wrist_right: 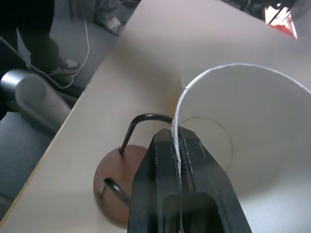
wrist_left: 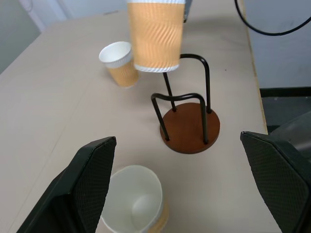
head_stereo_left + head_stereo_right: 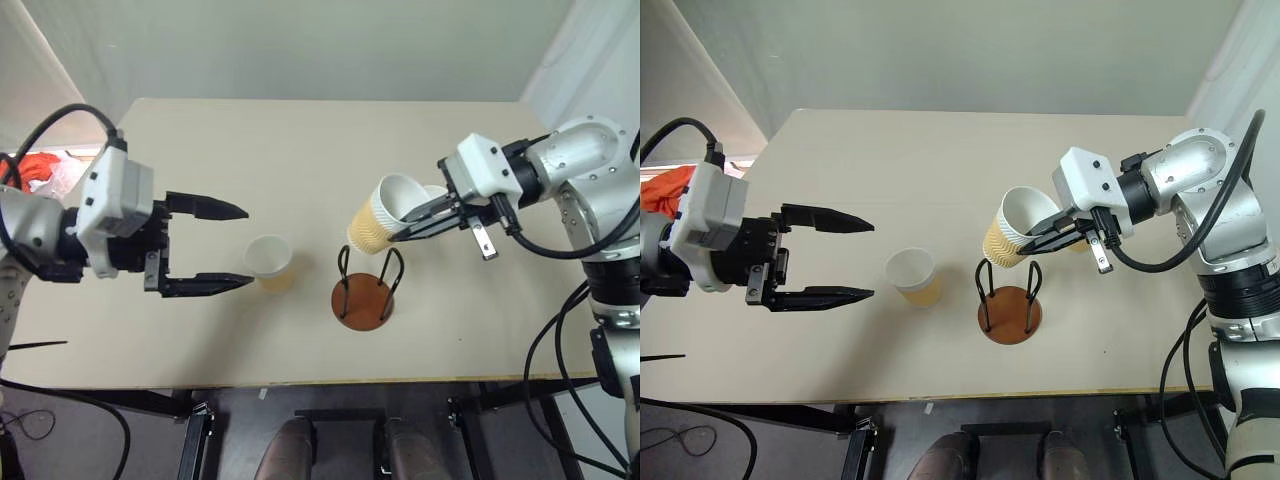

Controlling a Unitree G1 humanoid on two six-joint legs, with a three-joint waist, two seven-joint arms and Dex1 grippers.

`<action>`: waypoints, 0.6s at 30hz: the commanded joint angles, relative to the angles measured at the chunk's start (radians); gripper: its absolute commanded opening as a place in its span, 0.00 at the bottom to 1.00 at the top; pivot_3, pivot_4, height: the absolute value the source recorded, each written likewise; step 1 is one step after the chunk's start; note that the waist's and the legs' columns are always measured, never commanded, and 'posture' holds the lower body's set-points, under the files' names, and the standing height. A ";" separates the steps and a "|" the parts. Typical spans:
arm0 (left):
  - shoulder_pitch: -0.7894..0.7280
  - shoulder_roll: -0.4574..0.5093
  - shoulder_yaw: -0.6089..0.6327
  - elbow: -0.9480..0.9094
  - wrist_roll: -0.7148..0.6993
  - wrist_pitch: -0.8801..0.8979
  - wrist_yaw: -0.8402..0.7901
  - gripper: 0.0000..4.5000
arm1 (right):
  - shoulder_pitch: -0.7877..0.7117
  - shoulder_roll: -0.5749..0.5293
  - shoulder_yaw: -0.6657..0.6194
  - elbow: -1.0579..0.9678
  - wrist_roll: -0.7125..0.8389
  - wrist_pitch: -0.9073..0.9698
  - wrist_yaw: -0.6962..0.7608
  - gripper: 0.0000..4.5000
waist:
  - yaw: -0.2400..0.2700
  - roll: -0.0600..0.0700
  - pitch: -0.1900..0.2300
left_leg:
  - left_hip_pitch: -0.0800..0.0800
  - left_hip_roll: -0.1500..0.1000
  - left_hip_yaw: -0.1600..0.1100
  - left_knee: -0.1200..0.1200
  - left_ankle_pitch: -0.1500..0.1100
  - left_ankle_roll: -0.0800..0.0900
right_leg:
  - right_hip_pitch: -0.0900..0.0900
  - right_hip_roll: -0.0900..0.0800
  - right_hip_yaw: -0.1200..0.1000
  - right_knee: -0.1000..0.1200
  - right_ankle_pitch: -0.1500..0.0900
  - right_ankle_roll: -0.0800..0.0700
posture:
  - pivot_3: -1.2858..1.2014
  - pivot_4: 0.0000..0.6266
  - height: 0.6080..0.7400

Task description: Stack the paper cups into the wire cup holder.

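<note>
Left end effector (image 3: 235, 247) hangs over the left part of the tabletop (image 3: 250, 150), fingers spread wide, nothing between them, pointing toward a cup (image 3: 270, 262) standing upright just beyond the fingertips. Risk here: if this arm drifts toward the middle it could knock that light cup over or push it into the holder.

Holder (image 3: 364, 297) sits near the front centre, disc base flat, two wire loops upright and empty. The base looks light and unanchored; any sideways contact would likely slide or tip it.

Held cup (image 3: 385, 215) is in the air just above and behind the loops, tilted, mouth toward the right arm. Right end effector (image 3: 405, 224) is closed on the rim wall, one finger inside, one outside, as the right wrist view makes plain. Judged risks:
- A grip on a thin paper wall near the rim may buckle it or let the cup pivot.
- With the tilt uncorrected, the cup's bottom edge could catch a wire loop on descent rather than drop between them.
- The finger outside the cup may foul a loop before the cup seats.
- Letting go too high could bounce the cup out.

A third cup (image 2: 119, 63) stands on the tabletop beyond the holder, under the right arm; a low sweep could clip it.
</note>
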 commanded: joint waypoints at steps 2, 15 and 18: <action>0.007 0.021 0.048 -0.033 -0.012 0.006 0.025 1.00 | 0.010 -0.015 0.002 -0.036 0.015 -0.013 0.028 0.00 | 0.000 0.000 0.000 | 0.000 0.000 0.000 0.000 0.000 0.000 | 0.000 0.000 0.000 0.001 0.000 0.000 | 0.52 0.24 1.00; -0.029 0.012 -0.006 -0.014 0.021 -0.014 0.089 1.00 | 0.017 0.002 0.044 -0.020 -0.065 -0.023 0.006 0.58 | -0.002 0.000 0.000 | 0.002 0.000 -0.001 0.000 0.006 0.000 | 0.000 0.000 0.000 0.003 0.003 -0.006 | 0.52 0.24 1.00; -0.056 0.005 -0.028 0.004 0.037 -0.026 0.109 1.00 | -0.002 0.007 0.011 -0.014 -0.035 -0.012 0.009 0.80 | -0.002 0.000 0.000 | 0.002 0.000 -0.001 0.000 0.006 0.000 | 0.000 0.000 0.000 0.002 0.003 -0.006 | 0.52 0.24 1.00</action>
